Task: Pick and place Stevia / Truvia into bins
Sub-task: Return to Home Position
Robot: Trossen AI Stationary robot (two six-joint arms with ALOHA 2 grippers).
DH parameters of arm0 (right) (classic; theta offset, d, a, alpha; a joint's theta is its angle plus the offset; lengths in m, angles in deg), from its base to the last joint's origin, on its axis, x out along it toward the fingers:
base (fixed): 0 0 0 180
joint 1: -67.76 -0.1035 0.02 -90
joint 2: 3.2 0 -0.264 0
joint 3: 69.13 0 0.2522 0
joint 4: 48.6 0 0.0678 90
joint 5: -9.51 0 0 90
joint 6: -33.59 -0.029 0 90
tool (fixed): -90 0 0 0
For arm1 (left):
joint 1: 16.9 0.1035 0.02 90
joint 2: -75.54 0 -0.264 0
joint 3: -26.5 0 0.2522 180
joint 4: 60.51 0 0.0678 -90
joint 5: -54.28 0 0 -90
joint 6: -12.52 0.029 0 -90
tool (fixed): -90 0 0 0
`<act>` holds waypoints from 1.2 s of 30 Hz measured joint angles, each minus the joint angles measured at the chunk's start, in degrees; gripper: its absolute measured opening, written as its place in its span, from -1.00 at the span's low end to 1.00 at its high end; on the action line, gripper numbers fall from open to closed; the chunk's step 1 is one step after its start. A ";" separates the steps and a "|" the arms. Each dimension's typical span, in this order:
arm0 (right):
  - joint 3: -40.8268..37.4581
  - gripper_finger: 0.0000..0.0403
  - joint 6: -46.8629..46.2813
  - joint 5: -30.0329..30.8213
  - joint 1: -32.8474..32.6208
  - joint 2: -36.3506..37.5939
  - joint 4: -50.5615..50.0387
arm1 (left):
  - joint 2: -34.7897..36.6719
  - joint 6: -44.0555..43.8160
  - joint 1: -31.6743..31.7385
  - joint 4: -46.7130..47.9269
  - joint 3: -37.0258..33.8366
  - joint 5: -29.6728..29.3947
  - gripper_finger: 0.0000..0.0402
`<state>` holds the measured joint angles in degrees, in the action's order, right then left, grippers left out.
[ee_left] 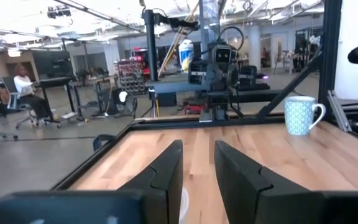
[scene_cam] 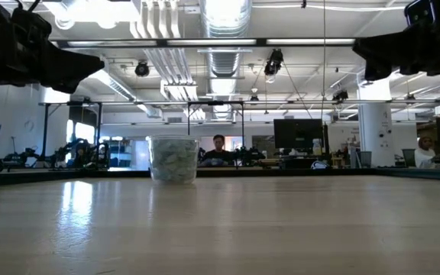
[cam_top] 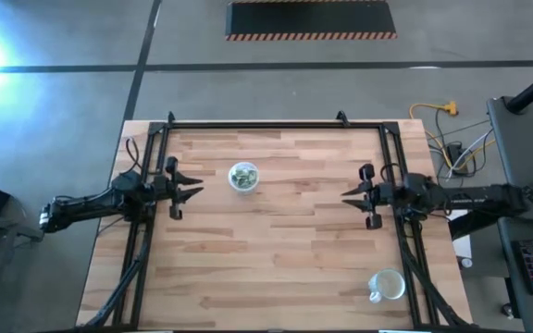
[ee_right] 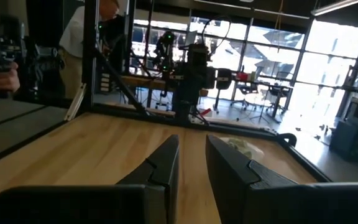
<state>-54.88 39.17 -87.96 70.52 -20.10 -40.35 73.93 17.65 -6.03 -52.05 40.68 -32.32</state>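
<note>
One bin (cam_top: 242, 176), a round translucent cup, stands on its base on the wooden table, toward the far side between the two arms. It is filled with pale green and white Stevia sachets (scene_cam: 173, 160). It also shows in the right wrist view as the bin (ee_right: 243, 147). No loose sachets show on the table. My left gripper (cam_top: 191, 191) hovers nearly closed above the table, left of the bin. My right gripper (cam_top: 348, 195) hovers nearly closed on the right, facing it. Both hold nothing; in the wrist views the left gripper (ee_left: 197, 163) and the right gripper (ee_right: 191, 163) show a bare gap.
A white patterned mug (cam_top: 387, 285) stands near the table's near right corner and also shows as the mug (ee_left: 301, 115). A black frame (cam_top: 276, 125) runs round the table edges. People sit and stand in the room beyond.
</note>
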 joint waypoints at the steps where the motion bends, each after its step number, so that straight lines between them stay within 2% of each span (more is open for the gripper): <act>1: 0.02 -0.66 0.09 0.03 0.03 1.04 -0.72 | 0.00 0.15 0.00 -0.04 0.00 0.00 -0.62; 13: 0.03 -0.66 -0.13 0.14 0.00 16.95 -14.80 | 0.00 1.17 0.00 0.39 -0.07 0.00 -0.62; 20: 0.04 -0.66 -0.67 -0.02 -0.01 16.91 -15.84 | -0.03 1.20 0.00 1.97 0.17 2.52 -0.62; 36: 0.04 -0.66 -0.68 -0.01 -0.01 16.38 -15.83 | -2.19 1.22 0.00 1.31 0.13 2.60 -0.62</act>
<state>-54.83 38.50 -87.97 70.50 -3.72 -56.19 71.74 18.87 -6.03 -50.74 40.81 -29.72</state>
